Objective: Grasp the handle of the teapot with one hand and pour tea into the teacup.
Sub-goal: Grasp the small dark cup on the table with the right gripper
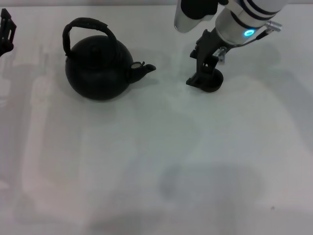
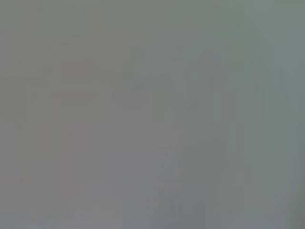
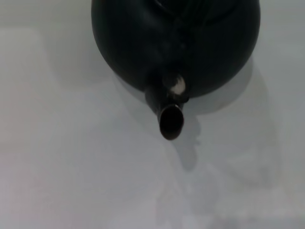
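The desk [image 1: 146, 171] is white and plain. The teapot [image 1: 98, 68] is the biggest thing on it. It sits upright near the far left part of the desk. Its spout [image 1: 144, 68] points toward the right side of the desk, at the teacup [image 1: 211, 82]. The long line of the pot runs from left to right across the desk.

The handle [image 1: 88, 27] is a tall black hoop over the top of the pot. Nothing holds it.

The right hand [image 1: 205, 73] is down at the teacup, near the far right part of the desk. Its fingers seem to be around the cup's rim, but I cannot tell if they squeeze it or stand loose. The right wrist view looks straight at the spout, so this hand faces the pot from the spout side.

The left hand [image 1: 6, 32] is at the far left edge of the desk, and only a bit of it shows. I cannot tell if it is wide or narrow. I think it is nearer to the handle, which lies to its right.

I see no writing or labels.
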Available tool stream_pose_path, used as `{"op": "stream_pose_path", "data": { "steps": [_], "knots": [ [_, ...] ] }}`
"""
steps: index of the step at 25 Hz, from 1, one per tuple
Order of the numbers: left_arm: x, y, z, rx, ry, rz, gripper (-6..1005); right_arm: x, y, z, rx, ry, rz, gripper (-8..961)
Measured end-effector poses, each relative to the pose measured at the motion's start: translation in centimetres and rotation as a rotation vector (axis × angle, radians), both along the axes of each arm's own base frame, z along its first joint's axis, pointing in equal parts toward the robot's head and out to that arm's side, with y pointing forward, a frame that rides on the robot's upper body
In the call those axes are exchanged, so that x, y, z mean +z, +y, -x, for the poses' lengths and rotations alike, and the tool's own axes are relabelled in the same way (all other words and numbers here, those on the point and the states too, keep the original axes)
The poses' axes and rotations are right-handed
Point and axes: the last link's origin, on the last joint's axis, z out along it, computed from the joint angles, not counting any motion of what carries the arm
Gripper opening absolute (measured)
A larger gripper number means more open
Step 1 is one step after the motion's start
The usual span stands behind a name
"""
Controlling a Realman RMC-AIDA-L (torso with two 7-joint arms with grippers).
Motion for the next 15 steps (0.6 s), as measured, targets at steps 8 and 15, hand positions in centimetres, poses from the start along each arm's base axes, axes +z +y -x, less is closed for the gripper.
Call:
{"op": "stream_pose_path", "data": {
  "steps": [8,15],
  "knots": [
    [-0.2,0.0,-0.1,-0.007,0.001,0.010,695,-0.6,-0.3,-1.2,-0.011,-0.035,-0.016,786],
    [-0.3,0.1,-0.3,-0.012,0.000,0.013,695,-0.7,-0.2,-2.1,-0.021,-0.034,-0.038,783]
  ]
}}
